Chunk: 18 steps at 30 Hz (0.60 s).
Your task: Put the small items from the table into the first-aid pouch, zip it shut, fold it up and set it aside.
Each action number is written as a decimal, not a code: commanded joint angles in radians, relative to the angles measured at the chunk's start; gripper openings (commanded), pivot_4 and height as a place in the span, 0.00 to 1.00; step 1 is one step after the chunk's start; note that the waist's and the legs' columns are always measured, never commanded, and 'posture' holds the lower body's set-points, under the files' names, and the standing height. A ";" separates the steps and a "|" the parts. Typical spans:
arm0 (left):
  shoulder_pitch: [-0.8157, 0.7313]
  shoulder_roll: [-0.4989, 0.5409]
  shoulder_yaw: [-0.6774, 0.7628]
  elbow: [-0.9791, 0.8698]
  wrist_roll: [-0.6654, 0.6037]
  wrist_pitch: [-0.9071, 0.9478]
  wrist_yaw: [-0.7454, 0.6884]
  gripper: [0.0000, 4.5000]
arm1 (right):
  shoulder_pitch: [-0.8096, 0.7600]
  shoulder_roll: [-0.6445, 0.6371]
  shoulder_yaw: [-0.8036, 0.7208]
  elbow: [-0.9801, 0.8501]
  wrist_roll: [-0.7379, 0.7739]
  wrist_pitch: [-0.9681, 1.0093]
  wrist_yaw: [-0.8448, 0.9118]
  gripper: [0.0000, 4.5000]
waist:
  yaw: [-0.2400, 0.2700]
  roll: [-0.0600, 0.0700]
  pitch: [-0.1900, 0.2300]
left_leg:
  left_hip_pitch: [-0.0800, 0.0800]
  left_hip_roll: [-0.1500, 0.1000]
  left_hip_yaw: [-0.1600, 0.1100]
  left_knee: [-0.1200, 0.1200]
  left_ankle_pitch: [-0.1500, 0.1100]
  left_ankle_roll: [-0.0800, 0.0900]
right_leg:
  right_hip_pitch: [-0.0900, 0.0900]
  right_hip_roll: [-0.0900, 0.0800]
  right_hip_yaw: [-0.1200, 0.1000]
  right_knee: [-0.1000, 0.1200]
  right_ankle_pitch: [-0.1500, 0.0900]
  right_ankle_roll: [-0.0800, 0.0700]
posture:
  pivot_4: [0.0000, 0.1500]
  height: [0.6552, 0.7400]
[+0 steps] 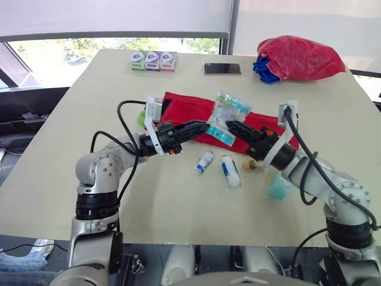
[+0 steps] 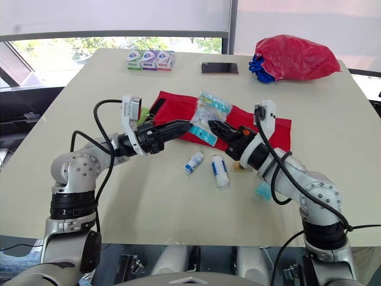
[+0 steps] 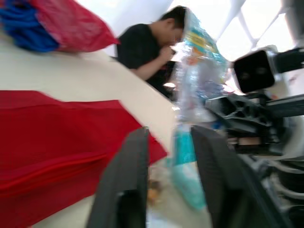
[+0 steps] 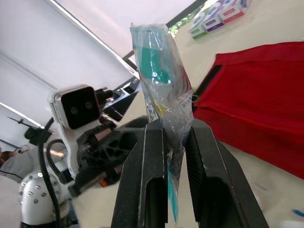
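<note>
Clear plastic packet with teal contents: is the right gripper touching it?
Touching. The right wrist view shows the right gripper shut on the clear plastic packet, clamping its lower part.

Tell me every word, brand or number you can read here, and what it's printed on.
No text can be read anywhere in these views.
Three boxes: coloured labels, too small to read.
Clear packet: some printing shows, too blurred to read.
Big bottle: blue label, too small to read.
Small bottle: blue label, too small to read.
</note>
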 commanded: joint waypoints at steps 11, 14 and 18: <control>-0.185 0.206 -0.235 0.643 0.738 -0.939 0.035 0.99 | 0.147 -0.171 -0.119 -0.107 -0.004 -0.018 0.108 0.01 | 0.002 0.000 0.000 | -0.001 0.000 0.002 -0.002 -0.001 0.001 | -0.002 -0.002 0.002 -0.001 0.000 0.000 | 1.00 1.00; -0.234 0.206 -0.280 0.769 0.839 -1.066 0.087 0.99 | 0.148 -0.163 -0.114 -0.111 -0.013 -0.027 0.104 0.01 | 0.004 -0.001 0.000 | -0.003 0.001 0.002 -0.002 -0.001 0.001 | -0.003 -0.005 0.002 -0.002 0.000 0.000 | 1.00 1.00; -0.304 0.181 -0.322 0.919 0.932 -1.178 0.152 0.99 | 0.145 -0.153 -0.102 -0.112 -0.023 -0.033 0.101 0.01 | 0.005 -0.001 0.000 | -0.007 0.000 -0.001 -0.001 -0.001 0.002 | -0.005 -0.009 -0.001 -0.002 0.003 0.004 | 1.00 1.00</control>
